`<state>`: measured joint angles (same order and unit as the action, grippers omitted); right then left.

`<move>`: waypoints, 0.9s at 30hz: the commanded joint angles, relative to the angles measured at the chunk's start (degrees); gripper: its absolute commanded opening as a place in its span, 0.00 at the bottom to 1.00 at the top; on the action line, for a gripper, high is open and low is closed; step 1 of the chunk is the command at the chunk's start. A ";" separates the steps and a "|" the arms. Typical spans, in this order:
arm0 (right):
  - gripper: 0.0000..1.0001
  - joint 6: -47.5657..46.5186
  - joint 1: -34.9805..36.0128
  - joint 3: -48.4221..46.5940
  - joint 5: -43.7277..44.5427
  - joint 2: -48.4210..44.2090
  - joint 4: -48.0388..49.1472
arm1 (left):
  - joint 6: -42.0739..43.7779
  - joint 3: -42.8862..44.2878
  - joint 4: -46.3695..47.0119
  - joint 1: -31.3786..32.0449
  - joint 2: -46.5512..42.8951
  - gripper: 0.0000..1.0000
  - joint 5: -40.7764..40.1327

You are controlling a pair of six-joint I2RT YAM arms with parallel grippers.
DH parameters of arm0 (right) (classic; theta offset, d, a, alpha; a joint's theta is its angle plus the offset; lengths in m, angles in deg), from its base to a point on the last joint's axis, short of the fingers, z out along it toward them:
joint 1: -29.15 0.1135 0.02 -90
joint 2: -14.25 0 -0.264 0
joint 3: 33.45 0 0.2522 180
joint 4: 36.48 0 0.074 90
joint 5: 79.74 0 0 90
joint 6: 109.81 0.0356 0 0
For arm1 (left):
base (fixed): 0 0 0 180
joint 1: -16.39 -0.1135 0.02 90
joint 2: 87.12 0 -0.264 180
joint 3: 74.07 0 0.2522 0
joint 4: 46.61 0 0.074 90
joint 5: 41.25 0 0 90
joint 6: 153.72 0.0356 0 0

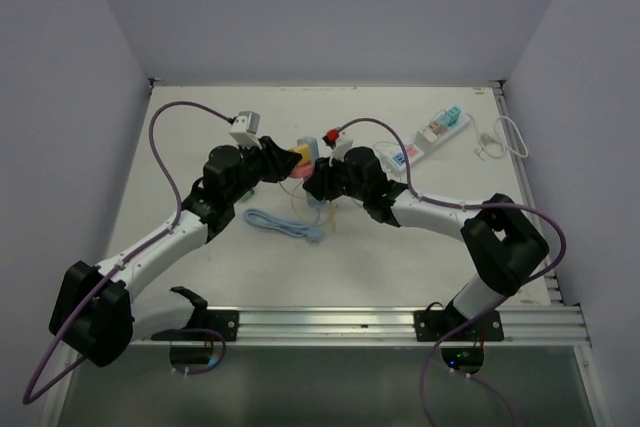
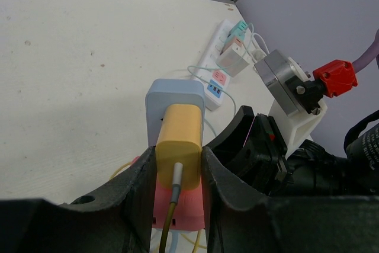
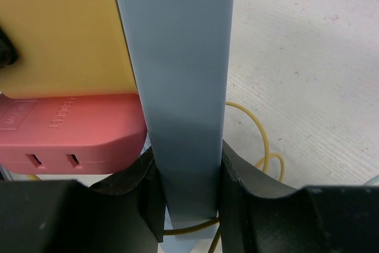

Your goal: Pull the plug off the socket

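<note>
A yellow plug (image 2: 179,128) with a thin yellow cord sits against the face of a blue-grey socket block (image 2: 175,93). No gap shows between them. A pink socket (image 2: 180,208) sits just below the yellow plug. My left gripper (image 2: 177,158) is shut on the yellow plug's sides. My right gripper (image 3: 186,170) is shut on the socket block (image 3: 177,57), with the yellow plug (image 3: 59,34) and pink socket (image 3: 65,131) to its left. In the top view both grippers meet mid-table, the left (image 1: 285,159) and the right (image 1: 318,179), around the yellow plug (image 1: 300,153).
A white power strip (image 1: 430,135) with plugs in it lies at the back right, and a white cord (image 1: 505,137) lies beside it. A light blue cable (image 1: 280,222) lies on the table below the grippers. A thin yellow cord (image 3: 260,134) loops under the socket. Walls close three sides.
</note>
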<state>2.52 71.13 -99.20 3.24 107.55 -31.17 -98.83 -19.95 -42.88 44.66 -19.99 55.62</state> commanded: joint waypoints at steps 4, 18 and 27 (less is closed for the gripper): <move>0.00 0.79 -1.98 1.54 9.73 -3.03 0.80 | 0.13 -0.81 5.27 0.29 -5.08 0.00 -1.42; 0.00 3.60 -7.87 2.86 15.37 -1.01 -7.99 | 0.83 -3.45 6.33 0.29 -11.94 0.00 -4.41; 0.00 2.98 -8.40 5.49 12.48 -5.48 -5.71 | 0.49 -3.70 -1.50 0.12 -12.11 0.00 -12.49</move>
<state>5.62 62.56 -94.30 15.28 106.61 -39.28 -98.61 -24.30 -43.38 45.27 -31.68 48.96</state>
